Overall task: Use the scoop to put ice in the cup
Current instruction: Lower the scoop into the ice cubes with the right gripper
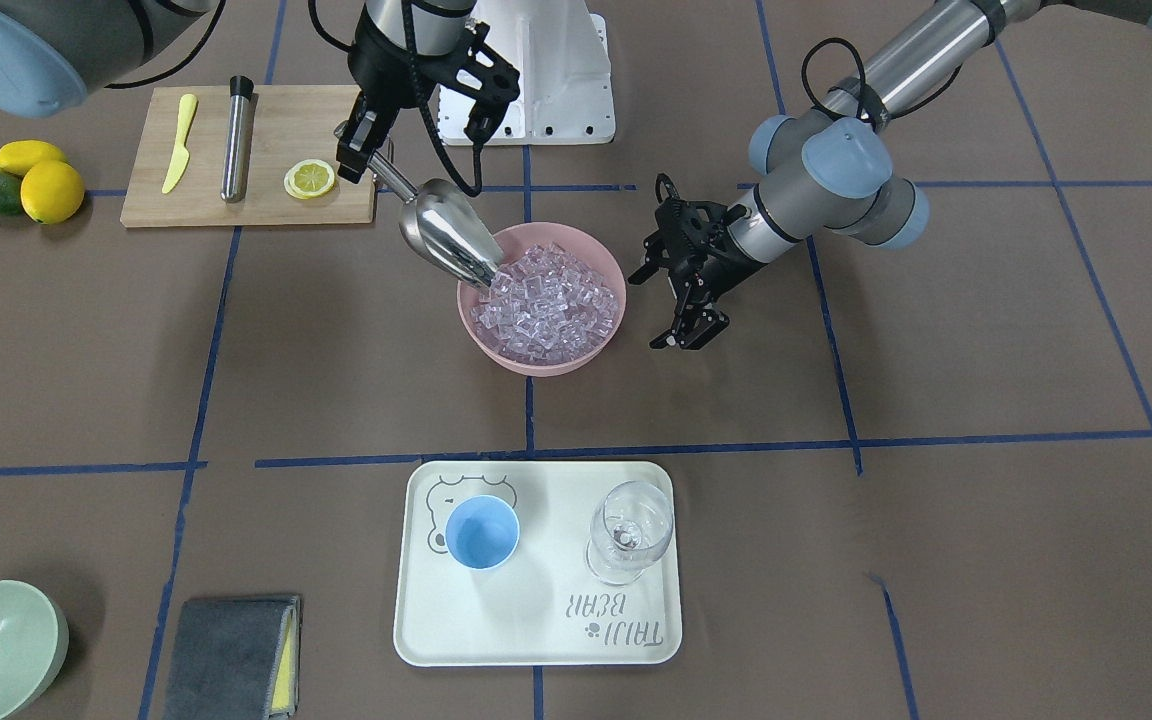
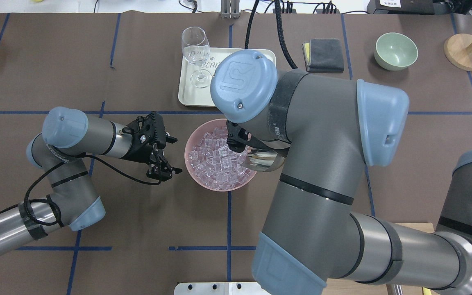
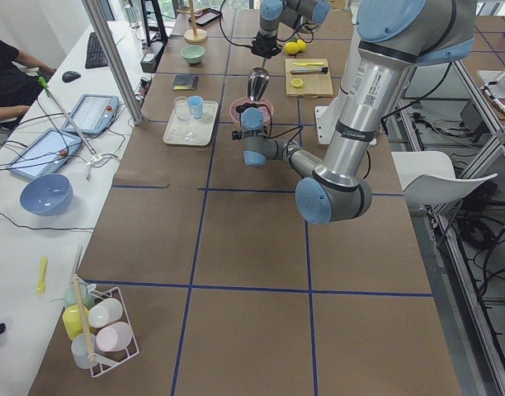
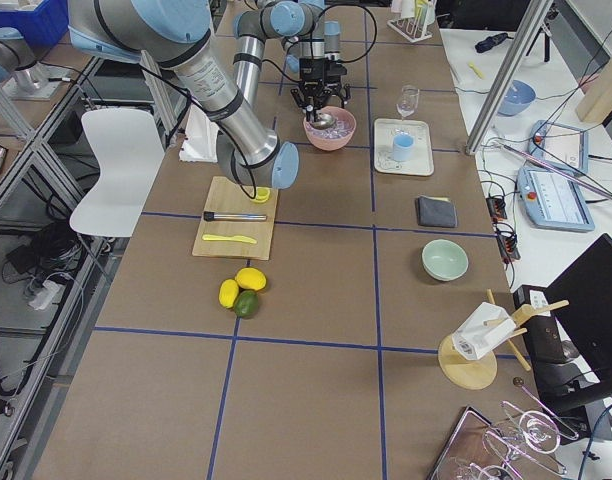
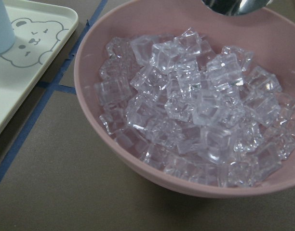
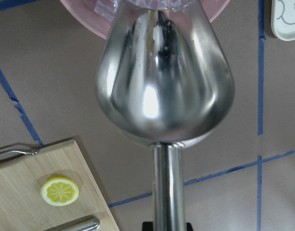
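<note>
You have clear glassy ice cubes (image 1: 546,305) heaped in the pink round bowl (image 1: 536,362), with the shiny steel scoop (image 1: 441,235) tipped at their edge.
The right jaws clamp its rod handle; the left jaws hang wide beside the bowl; the small light-blue plastic cup (image 1: 482,533) stands on the white tray (image 1: 536,640).

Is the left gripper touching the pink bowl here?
Apart. The front-facing view shows a strip of bare table between the left gripper and the pink bowl; the overhead view agrees.

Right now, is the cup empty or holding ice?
Empty. The cup stands upright on the tray, its blue inside bare.
</note>
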